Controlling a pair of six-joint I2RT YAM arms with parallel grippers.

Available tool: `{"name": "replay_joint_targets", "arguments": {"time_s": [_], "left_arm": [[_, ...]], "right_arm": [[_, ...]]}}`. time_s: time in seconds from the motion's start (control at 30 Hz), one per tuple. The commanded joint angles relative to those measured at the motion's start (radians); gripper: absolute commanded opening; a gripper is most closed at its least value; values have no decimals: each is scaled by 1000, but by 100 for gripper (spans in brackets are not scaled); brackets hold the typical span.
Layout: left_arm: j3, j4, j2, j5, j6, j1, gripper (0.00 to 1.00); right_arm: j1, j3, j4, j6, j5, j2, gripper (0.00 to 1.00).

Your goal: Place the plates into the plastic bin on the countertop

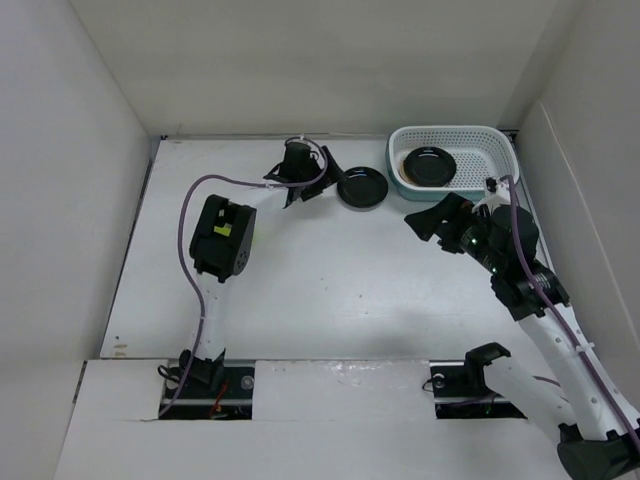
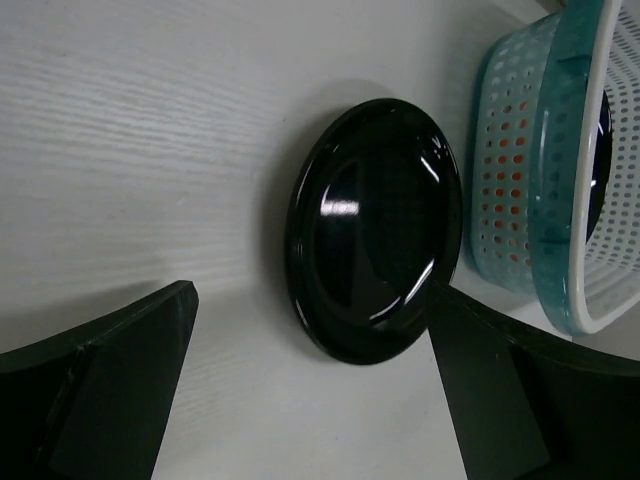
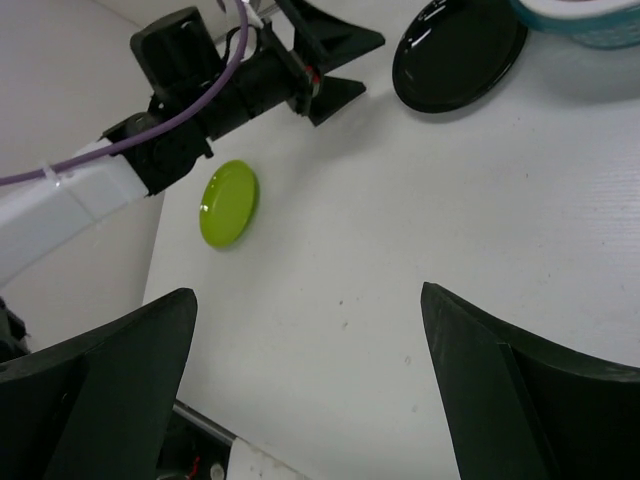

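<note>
From the top view I see the plastic bin (image 1: pixel 503 140) at one o'clock on the countertop (image 1: pixel 330 290). One black plate (image 1: pixel 431 165) lies inside it, on top of something orange. A second black plate (image 1: pixel 362 187) lies flat on the counter, just at the bin's nine o'clock. My left gripper (image 1: pixel 312 183) hangs at that plate's nine o'clock, released wide and holding nothing. My right gripper (image 1: pixel 432 215), also released and empty, sits at the bin's six o'clock. A lime green plate (image 3: pixel 229 203) lies under the left arm.
</note>
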Motion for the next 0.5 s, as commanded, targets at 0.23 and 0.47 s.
{"name": "replay_joint_targets", "arguments": {"time_s": [0.23, 0.47], "left_arm": [[299, -185, 233, -7, -35, -23, 61], [330, -237, 254, -28, -8, -23, 7]], "right_arm": [[-32, -10, -47, -10, -20, -34, 100], [-75, -21, 13, -10, -100, 16, 100]]}}
